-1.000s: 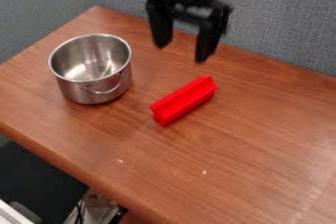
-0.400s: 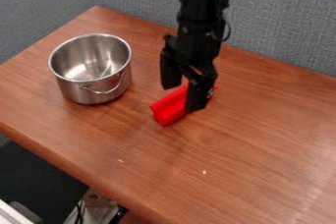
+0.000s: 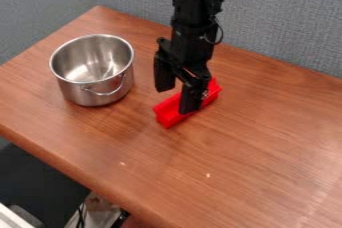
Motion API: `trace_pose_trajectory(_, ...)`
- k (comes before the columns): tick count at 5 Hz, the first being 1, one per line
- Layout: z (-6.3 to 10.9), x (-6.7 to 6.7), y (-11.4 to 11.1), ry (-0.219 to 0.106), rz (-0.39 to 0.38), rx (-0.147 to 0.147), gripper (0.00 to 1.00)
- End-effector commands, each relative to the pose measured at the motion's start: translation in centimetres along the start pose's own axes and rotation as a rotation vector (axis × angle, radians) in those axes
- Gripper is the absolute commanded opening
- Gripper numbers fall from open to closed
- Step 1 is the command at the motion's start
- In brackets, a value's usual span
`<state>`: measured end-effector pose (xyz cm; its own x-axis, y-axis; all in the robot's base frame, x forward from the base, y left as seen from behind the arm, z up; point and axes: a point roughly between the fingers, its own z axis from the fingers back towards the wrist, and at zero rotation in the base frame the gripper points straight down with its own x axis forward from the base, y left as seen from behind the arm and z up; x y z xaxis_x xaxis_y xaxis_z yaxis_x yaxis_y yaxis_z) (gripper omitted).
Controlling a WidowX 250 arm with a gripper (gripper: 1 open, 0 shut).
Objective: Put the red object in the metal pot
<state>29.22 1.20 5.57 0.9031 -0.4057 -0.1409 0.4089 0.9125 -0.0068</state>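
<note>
Red block (image 3: 186, 105) lies under the spread pincer (image 3: 179, 90), fingers either side; best to pinch it mid-length, pot (image 3: 94, 68) off to its left

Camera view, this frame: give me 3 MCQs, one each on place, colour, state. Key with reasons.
1. Where is the metal pot relative to the red object?
A. To its left in the picture
B. To its right
C. On top of it

2. What colour is the table?
A. White
B. Brown wood
C. Green

3. How does the gripper stand?
A. Shut, lifting the block
B. Open, over the block
C. Open inside the pot

Key: 1 A, the pot sits near the left table edge. 2 B, wood grain shows. 3 B, its fingers are spread on either side of the block, which lies on the table.
</note>
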Motion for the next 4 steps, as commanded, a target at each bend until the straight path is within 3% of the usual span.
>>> trace_pose_trajectory(1,0.7,1.5,1.1,-0.016,0.023,0.009,1.0)
trace_pose_trajectory(2,0.2,2.5,1.2,0.008,0.042,-0.006,1.0)
trace_pose_trajectory(3,-0.4,2.6,0.2,0.034,0.01,-0.009,1.0)
trace_pose_trajectory(4,-0.9,2.6,-0.8,0.059,-0.017,-0.011,0.0)
